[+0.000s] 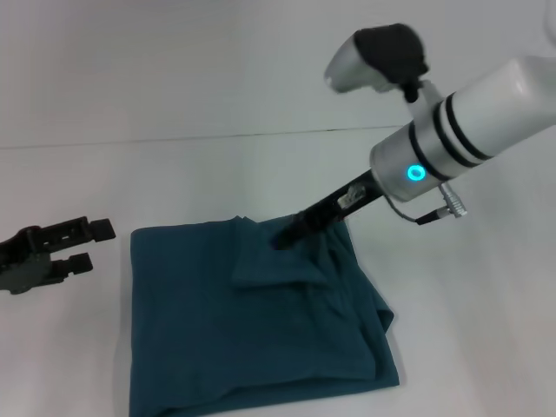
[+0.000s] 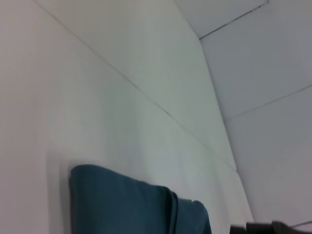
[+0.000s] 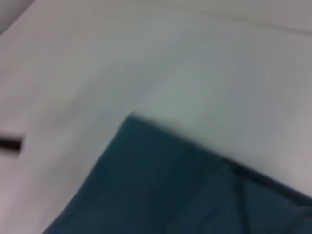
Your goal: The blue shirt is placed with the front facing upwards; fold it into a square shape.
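Note:
The blue shirt (image 1: 217, 339) lies folded into a rough rectangle on the white table; its lettering is hidden. It also shows in the left wrist view (image 2: 122, 207) and the right wrist view (image 3: 170, 195). My right gripper (image 1: 285, 238) reaches down to the shirt's far edge near the middle. Its dark fingers are part open at a raised fold of the fabric, and a flap bunches around them. My left gripper (image 1: 89, 244) is open and empty just off the shirt's left far corner, low over the table.
The white table (image 1: 469, 330) extends around the shirt. Its far edge meets a pale wall (image 1: 174, 61). The right arm's white forearm (image 1: 469, 130) slants over the far right of the table.

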